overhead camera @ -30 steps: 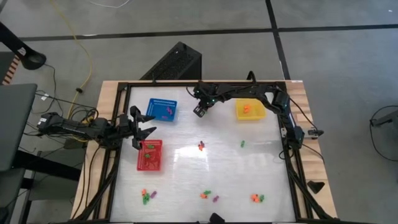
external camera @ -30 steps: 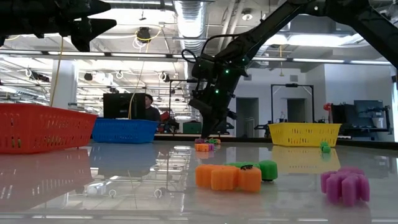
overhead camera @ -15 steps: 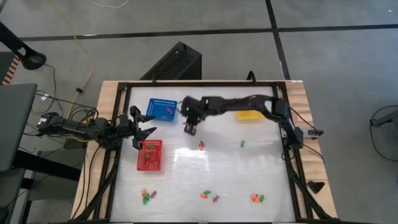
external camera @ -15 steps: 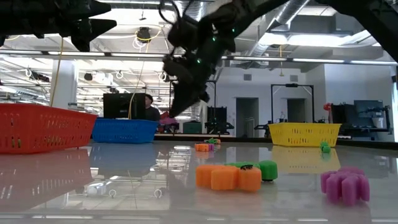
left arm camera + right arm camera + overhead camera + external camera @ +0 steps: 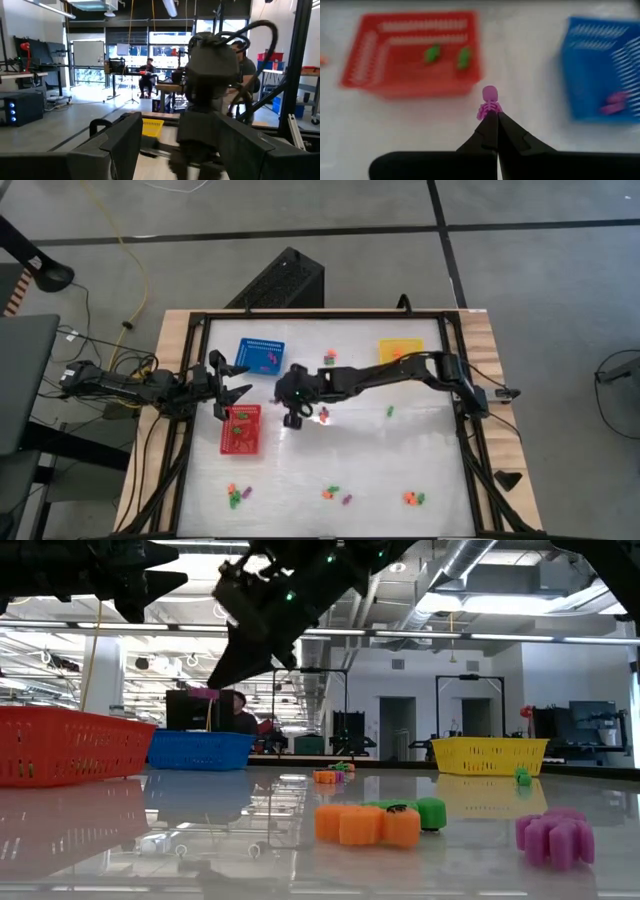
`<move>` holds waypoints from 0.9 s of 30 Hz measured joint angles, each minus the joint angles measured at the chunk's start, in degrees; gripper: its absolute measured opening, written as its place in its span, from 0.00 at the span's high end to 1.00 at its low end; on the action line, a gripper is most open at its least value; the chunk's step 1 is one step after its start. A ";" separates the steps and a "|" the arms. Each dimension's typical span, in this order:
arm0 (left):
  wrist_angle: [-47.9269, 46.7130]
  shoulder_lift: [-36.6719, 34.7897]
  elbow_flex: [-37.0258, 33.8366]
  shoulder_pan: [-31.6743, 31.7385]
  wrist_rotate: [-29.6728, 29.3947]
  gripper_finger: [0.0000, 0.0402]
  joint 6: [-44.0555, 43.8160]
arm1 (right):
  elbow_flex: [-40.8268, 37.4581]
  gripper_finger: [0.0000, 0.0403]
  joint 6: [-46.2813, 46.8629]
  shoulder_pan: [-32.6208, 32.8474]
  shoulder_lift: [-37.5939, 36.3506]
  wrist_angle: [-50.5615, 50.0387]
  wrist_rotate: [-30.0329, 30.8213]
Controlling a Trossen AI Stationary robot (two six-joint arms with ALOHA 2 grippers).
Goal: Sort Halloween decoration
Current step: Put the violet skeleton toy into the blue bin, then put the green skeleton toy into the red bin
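My right gripper (image 5: 496, 116) is shut on a tiny purple skeleton trinket (image 5: 489, 101), one of the Halloween decoration. In the high view the right gripper (image 5: 290, 418) hangs above the table between the red basket (image 5: 240, 430) and the blue basket (image 5: 260, 356). The low view shows the trinket (image 5: 205, 694) well above the table top. Green trinkets (image 5: 434, 52) lie in the red basket (image 5: 412, 52), purple ones (image 5: 615, 100) in the blue basket (image 5: 602, 67). My left gripper (image 5: 226, 380) waits open above the table's left edge. My right gripper pinches the skeleton's lower end (image 5: 488, 111) between its two fingertips. The fingers slant down toward the table's left side. The trinket sticks out past the fingertips, head outward, lifted clear of the table.
A yellow basket (image 5: 400, 352) stands at the far right. Loose trinkets lie at mid-table (image 5: 322, 415), near the far edge (image 5: 327, 358), right of the middle (image 5: 390, 411) and along the near edge (image 5: 237, 495), (image 5: 330, 493), (image 5: 412, 499). Orange and green trinkets (image 5: 375, 822) lie close to the low camera.
My right gripper has swung from the table's far side toward the left and near edges, rising and rolling as it went. It has stayed shut on the purple trinket and now hangs close by the red and blue baskets.
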 joint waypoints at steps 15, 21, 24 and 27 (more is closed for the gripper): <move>1.16 -0.02 0.00 0.02 -0.11 0.44 -0.98 | -2.56 0.84 5.07 -13.41 1.95 22.82 -4.20; 1.33 -0.04 0.00 0.02 0.63 0.44 -1.10 | -2.67 0.84 6.33 -14.17 2.67 20.58 -8.07; 1.27 -0.04 0.00 0.00 0.73 0.44 -1.33 | -2.65 0.83 8.21 -13.88 0.33 14.59 -10.57; 0.50 -0.04 0.02 0.00 1.09 0.44 -1.45 | -2.45 0.83 8.31 -12.65 -2.50 8.06 -17.65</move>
